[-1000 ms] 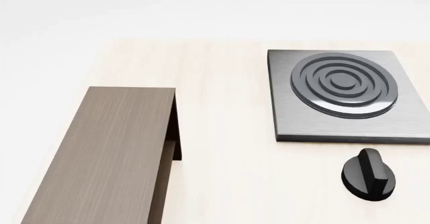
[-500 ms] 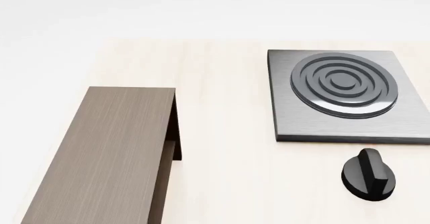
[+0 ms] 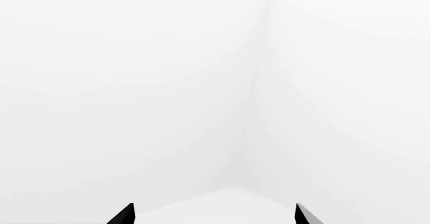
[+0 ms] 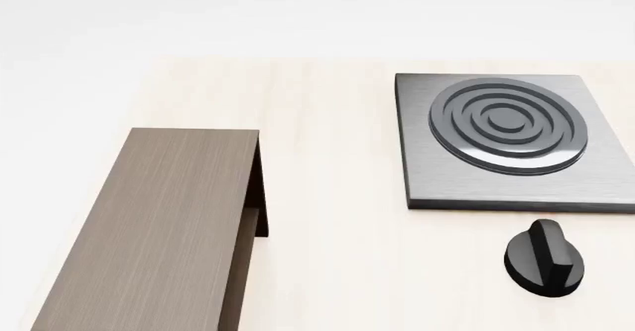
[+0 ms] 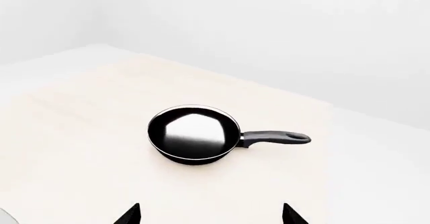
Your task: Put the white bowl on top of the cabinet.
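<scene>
The white bowl just shows its edge at the bottom left corner of the right wrist view. The cabinet (image 4: 159,227), long and dark brown with a lighter flat top, stands at the left of the head view on the pale table; nothing rests on its top. Neither gripper shows in the head view. My left gripper (image 3: 213,215) is open, its two black fingertips wide apart, facing bare white walls. My right gripper (image 5: 211,215) is also open with nothing between its tips, hovering over the table some way from a black frying pan (image 5: 195,132).
A square grey stove plate (image 4: 506,141) with rings lies at the right of the head view, with a black knob (image 4: 543,258) in front of it. The pan's handle (image 5: 277,138) points sideways. The pale table (image 4: 337,256) ends near the white walls.
</scene>
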Motion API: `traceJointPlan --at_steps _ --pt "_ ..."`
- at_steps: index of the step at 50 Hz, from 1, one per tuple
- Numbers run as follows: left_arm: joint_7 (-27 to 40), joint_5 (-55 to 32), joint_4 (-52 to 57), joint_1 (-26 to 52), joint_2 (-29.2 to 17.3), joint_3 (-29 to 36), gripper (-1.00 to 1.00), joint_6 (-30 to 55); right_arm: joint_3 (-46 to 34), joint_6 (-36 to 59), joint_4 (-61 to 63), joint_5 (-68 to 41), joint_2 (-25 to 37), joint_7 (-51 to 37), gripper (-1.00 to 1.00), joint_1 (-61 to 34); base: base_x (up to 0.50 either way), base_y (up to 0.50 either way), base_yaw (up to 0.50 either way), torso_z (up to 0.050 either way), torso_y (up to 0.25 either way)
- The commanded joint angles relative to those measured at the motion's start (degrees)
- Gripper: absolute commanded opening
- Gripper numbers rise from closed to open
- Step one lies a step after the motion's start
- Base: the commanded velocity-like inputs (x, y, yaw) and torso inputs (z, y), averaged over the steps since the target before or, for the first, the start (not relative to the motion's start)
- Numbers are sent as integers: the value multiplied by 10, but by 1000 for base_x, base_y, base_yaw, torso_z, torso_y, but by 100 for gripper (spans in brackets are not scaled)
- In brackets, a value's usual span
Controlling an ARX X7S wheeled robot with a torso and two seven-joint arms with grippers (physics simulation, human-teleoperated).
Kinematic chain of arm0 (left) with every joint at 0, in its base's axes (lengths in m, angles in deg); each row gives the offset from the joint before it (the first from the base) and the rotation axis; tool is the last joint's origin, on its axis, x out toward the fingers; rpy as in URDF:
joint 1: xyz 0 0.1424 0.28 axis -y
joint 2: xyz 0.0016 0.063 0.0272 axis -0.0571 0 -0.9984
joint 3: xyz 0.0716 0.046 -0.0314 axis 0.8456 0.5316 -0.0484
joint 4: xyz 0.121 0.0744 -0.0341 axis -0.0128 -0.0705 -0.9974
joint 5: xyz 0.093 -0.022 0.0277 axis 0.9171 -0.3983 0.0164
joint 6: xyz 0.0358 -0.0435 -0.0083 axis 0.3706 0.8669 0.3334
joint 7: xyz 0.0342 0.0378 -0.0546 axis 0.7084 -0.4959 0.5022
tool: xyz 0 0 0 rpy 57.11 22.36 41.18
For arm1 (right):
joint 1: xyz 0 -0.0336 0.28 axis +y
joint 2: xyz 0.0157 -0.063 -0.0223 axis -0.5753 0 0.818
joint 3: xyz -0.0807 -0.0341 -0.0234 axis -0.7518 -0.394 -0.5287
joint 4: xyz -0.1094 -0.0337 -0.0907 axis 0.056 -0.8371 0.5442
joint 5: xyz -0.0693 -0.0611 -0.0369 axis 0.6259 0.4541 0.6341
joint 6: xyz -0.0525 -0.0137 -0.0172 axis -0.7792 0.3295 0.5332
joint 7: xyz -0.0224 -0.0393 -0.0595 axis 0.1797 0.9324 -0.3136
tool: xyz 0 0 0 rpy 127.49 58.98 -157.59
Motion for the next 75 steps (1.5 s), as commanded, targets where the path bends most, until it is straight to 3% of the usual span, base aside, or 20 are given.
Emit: traceJointPlan --at_steps 1,18,75 --pt "2 -4 -2 -1 -1 -2 100 -2 7 24 -8 -11 -1 11 100 -5 0 0 0 0 0" --pt "6 -3 -7 -3 -3 1 100 -7 28 62 -9 -22 0 21 100 -8 0 0 0 0 0" --pt "18 -6 -6 -5 -13 9 100 -7 93 37 -31 -17 7 2 100 20 0 0 0 0 0"
